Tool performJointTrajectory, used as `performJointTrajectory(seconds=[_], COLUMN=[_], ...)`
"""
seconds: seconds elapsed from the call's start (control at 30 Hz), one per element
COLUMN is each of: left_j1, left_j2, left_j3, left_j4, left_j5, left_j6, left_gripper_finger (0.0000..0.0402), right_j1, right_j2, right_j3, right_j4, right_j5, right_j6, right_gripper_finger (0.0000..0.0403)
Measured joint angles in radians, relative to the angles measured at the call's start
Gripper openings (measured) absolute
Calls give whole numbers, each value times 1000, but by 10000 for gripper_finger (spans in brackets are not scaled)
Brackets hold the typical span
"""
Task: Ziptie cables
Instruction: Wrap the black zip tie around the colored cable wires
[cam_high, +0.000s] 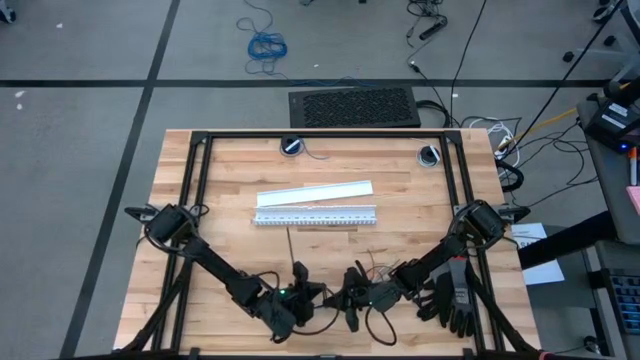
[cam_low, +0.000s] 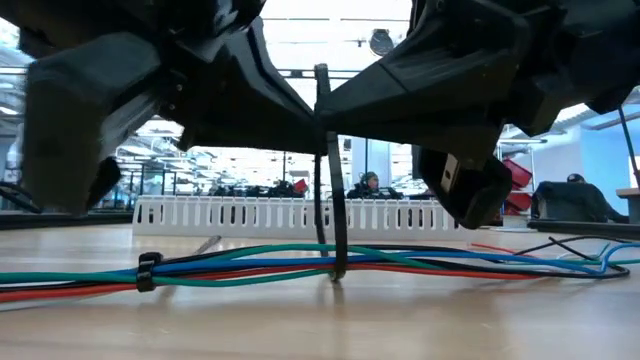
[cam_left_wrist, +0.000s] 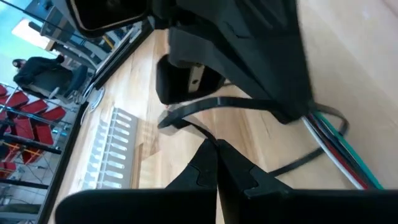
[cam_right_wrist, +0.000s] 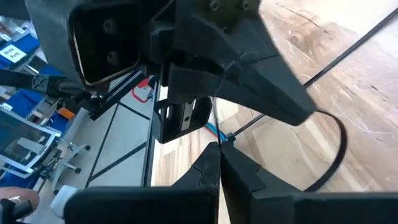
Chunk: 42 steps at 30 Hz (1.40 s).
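The cables, thin blue, green, red and black wires, lie in a bundle along the table near its front edge. One black ziptie is closed round them on the left; its long tail lies on the wood, pointing toward the far edge. A second ziptie loops round the bundle and rises upright. My left gripper and my right gripper meet tip to tip above the bundle, both shut on the second ziptie's strap. My left gripper pinches the second ziptie's strap at its fingertips, above the bundle, coming in slanting down from the table's left. The exact spot is hidden by its own fingers. The loop stays round the cables, which rest on the table. My right gripper pinches the same ziptie's strap above the bundle, slanting down from the table's right. Its fingers hide the place of contact. The strap stands upright between the two grippers, and the open loop hangs below round the wires.
A white slotted strip and a flat white strip lie mid-table, beyond the grippers. Black gloves lie near the right arm. People sit in the room behind the table.
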Motion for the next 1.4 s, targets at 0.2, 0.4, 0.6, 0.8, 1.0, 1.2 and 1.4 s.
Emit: performJointTrajectory(seconds=[0.2,0.4,0.6,0.8,1.0,1.2,1.4], left_j1=[-17,-18,-18,-18,-18,-28,-39], left_j2=[0,0,0,0,0,0,0], left_j3=[0,0,0,0,0,0,0], left_j4=[-32,-30,-30,-31,-64,-77,-84], left_j5=[-75,-81,-84,-85,-120,-162,-184], left_j6=[1,25,56,81,81,84,133], left_gripper_finger=[0,0,0,0,0,0,0], right_j1=[7,-12,-37,-51,-53,-56,-79], right_j2=[0,0,0,0,-3,-4,-4], right_j3=[0,0,0,0,0,0,0], right_j4=[18,30,39,53,53,48,54], right_j5=[7,-2,-35,-50,-48,-22,-22], right_j6=[14,12,6,6,10,13,15], right_gripper_finger=[0,0,0,0,0,0,0])
